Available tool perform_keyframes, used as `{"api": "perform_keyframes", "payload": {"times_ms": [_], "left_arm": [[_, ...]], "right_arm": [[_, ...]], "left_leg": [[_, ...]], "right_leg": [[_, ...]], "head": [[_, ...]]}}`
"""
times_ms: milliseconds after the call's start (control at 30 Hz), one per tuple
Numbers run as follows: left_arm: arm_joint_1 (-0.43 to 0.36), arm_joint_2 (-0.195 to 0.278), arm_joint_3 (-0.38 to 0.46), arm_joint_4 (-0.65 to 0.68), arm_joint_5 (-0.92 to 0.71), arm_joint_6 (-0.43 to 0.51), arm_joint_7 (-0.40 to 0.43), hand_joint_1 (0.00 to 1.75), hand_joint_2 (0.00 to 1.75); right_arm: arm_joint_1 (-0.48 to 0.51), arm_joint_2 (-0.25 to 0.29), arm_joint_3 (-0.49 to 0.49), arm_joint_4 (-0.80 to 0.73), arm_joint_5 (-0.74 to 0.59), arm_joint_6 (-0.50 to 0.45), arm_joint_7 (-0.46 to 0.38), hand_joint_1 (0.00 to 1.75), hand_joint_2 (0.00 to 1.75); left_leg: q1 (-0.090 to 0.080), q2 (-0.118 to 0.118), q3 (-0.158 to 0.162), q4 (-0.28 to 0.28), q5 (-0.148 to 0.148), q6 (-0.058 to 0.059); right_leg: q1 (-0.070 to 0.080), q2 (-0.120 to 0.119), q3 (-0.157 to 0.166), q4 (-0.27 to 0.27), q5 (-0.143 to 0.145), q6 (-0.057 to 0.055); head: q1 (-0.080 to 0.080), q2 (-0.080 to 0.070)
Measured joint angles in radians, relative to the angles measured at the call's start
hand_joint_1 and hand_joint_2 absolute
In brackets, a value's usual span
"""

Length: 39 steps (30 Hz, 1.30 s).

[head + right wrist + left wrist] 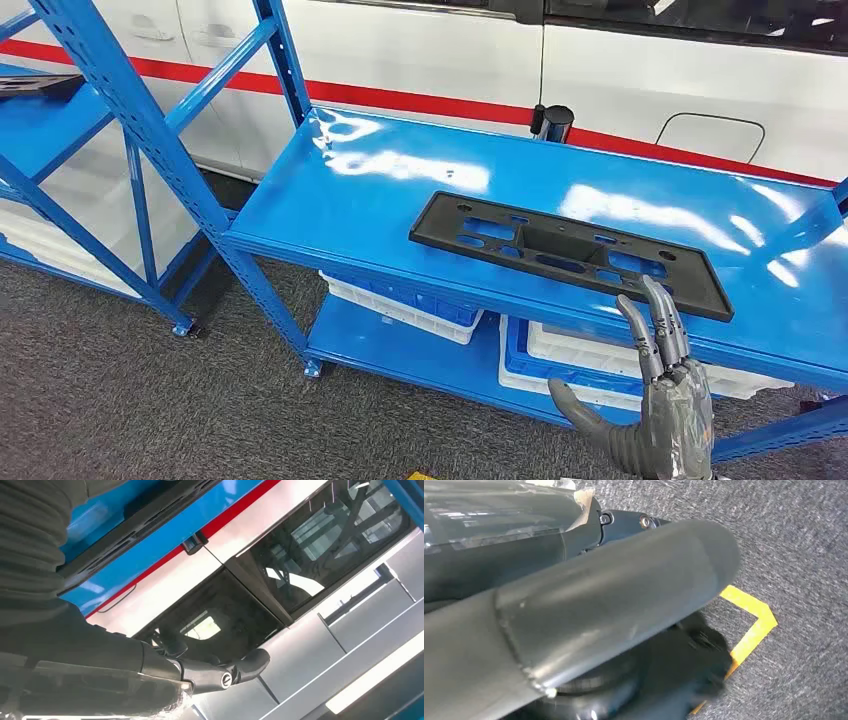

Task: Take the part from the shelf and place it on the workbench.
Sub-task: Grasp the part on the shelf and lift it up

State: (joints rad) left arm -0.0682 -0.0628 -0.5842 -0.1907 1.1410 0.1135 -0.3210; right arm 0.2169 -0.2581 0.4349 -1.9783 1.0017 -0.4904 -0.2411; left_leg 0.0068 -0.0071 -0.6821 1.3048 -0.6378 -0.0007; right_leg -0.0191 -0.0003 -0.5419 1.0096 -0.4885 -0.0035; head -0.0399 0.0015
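Note:
A flat black plastic part (560, 250) with several cut-outs lies on the top board of the blue shelf (400, 190), towards its front right. My right hand (665, 400) rises from below the shelf's front edge with its fingers straight and its thumb spread to the left. Its fingertips (655, 290) reach the part's front edge, and nothing is held. In the right wrist view the part (145, 517) runs along the blue board, with a dark finger (250, 665) stretched out. My left hand (589, 610) hangs over the carpet; how its fingers lie is unclear.
A white vehicle with a red stripe (420, 100) stands close behind the shelf. A black cylinder (552, 122) sits at the back edge. White and blue crates (400, 300) fill the lower board. A second blue rack (60, 130) stands at left. Yellow tape (751, 625) marks the carpet.

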Motion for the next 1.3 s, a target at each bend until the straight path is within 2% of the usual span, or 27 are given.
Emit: {"api": "perform_keyframes", "payload": {"times_ms": [67,133,167,233,300,367,633,767,900,1167,1300], "left_arm": [[0.001,0.000,0.000,0.000,0.000,0.003,0.000,0.00,0.00],[0.001,0.000,0.002,0.000,0.000,0.009,0.001,0.00,0.00],[0.001,0.000,0.002,0.000,0.000,0.013,0.003,0.00,0.00],[0.000,-0.001,0.004,0.001,0.001,0.024,0.009,0.00,0.00],[0.001,-0.003,0.007,0.002,0.001,0.033,0.015,0.00,0.00],[0.002,-0.004,0.009,0.002,0.002,0.036,0.017,0.00,0.00],[0.001,-0.008,0.011,0.002,0.001,0.046,0.023,0.00,0.00],[0.006,-0.001,0.011,0.002,-0.009,0.055,0.042,0.00,1.75],[0.012,0.015,0.011,0.003,-0.014,0.051,0.064,0.00,1.75],[0.015,0.024,0.011,0.003,-0.021,0.030,0.069,0.00,1.75],[0.004,0.021,0.011,0.003,-0.025,0.065,0.094,0.00,1.75]], "right_arm": [[0.000,0.000,0.000,0.001,-0.001,0.001,-0.001,0.00,1.75],[-0.003,0.001,0.000,0.003,-0.004,0.003,-0.002,0.00,1.75],[-0.006,0.002,0.000,0.004,-0.005,0.004,-0.003,0.00,1.75],[-0.012,0.003,0.000,0.005,-0.006,0.008,-0.006,0.00,1.75],[-0.016,0.004,0.002,0.006,-0.007,0.012,-0.008,0.00,1.75],[-0.017,0.005,0.003,0.007,-0.007,0.014,-0.009,0.00,1.75],[-0.022,0.006,0.004,0.007,-0.007,0.016,-0.010,0.00,1.75],[-0.023,0.007,0.004,0.007,0.001,0.030,-0.009,0.00,1.75],[-0.037,0.011,0.005,0.016,0.028,0.061,0.002,0.00,1.75],[-0.149,0.041,0.015,0.127,0.098,0.134,0.027,0.00,1.75],[-0.238,0.063,0.029,0.233,0.109,0.154,0.055,0.00,1.75]], "left_leg": [[0.002,0.001,0.001,-0.037,0.038,-0.001],[0.005,0.002,0.030,-0.153,0.132,0.000],[0.003,0.003,0.046,-0.210,0.162,0.002],[-0.003,0.004,0.065,-0.269,0.184,0.013],[-0.006,0.005,0.067,-0.272,0.191,0.021],[-0.008,0.003,0.069,-0.273,0.199,0.021],[-0.013,0.001,0.071,-0.273,0.190,0.036],[-0.014,0.002,0.071,-0.273,0.189,0.037],[-0.013,0.002,0.073,-0.273,0.189,0.037],[-0.007,0.003,0.077,-0.273,0.189,0.037],[-0.006,0.003,0.078,-0.273,0.189,0.036]], "right_leg": [[-0.001,0.001,0.010,0.000,-0.007,0.002],[-0.003,0.002,0.028,-0.001,-0.021,0.009],[-0.003,0.001,0.037,-0.002,-0.028,0.013],[-0.002,0.001,0.040,-0.004,-0.037,0.024],[0.003,0.000,0.040,-0.002,-0.044,0.025],[0.004,-0.002,0.045,-0.005,-0.048,0.021],[0.002,-0.004,0.055,-0.026,-0.047,0.022],[0.002,-0.004,0.056,-0.027,-0.045,0.027],[0.002,-0.004,0.057,-0.027,-0.046,0.043],[0.004,-0.004,0.060,-0.027,-0.046,0.043],[0.005,-0.004,0.060,-0.026,-0.046,0.043]], "head": [[0.000,0.000],[0.000,0.000],[0.000,0.000],[0.000,0.000],[0.000,0.000],[0.002,0.000],[0.003,0.000],[0.002,0.000],[0.002,0.000],[0.002,0.000],[0.002,0.000]]}}
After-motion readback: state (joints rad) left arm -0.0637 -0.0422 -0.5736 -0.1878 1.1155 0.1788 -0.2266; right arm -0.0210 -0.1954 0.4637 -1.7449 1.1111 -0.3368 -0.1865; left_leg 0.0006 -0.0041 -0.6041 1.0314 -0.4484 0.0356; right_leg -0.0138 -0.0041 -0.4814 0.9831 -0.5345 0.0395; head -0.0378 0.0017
